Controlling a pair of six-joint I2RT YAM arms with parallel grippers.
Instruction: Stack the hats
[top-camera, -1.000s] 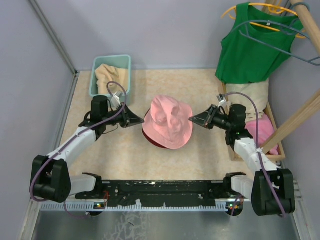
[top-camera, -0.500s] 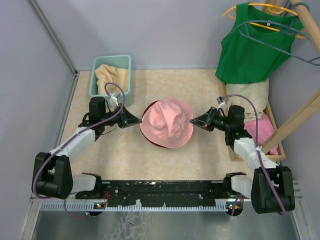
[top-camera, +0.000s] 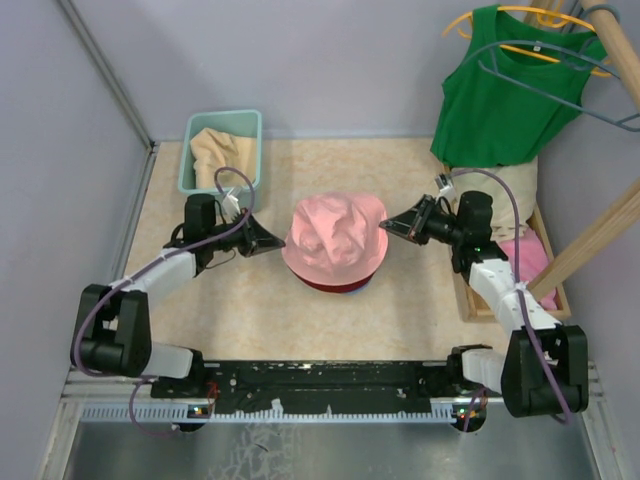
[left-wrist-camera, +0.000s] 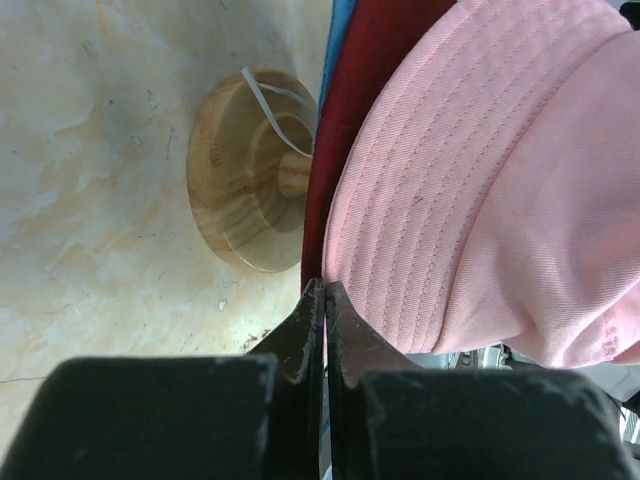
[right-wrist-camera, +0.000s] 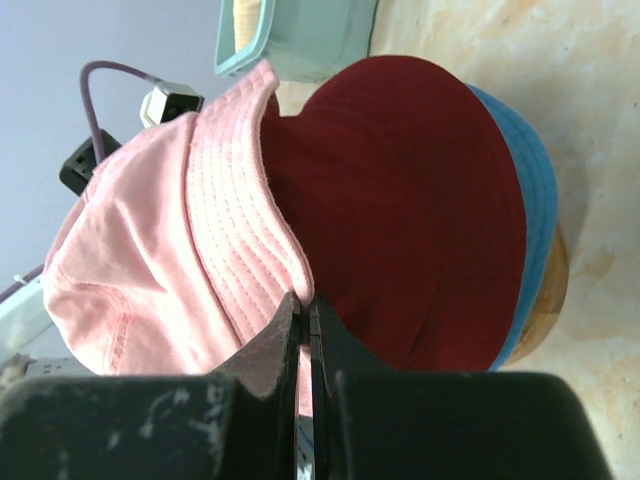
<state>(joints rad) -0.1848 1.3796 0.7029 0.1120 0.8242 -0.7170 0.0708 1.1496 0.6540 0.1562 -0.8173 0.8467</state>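
pink hat (top-camera: 336, 238) shifted back over dark red hat (right-wrist-camera: 400, 220), brim still pinched

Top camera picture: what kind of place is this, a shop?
Probably a robot practice booth, not a shop: plain walls box in one table, left arm and right arm bolted at its edge, a green tank top hanging up.

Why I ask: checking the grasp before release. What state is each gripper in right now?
Left gripper: jaws closed, pinching the brim of the pink hat.
Right gripper: jaws closed, pinching the opposite side of the same brim.
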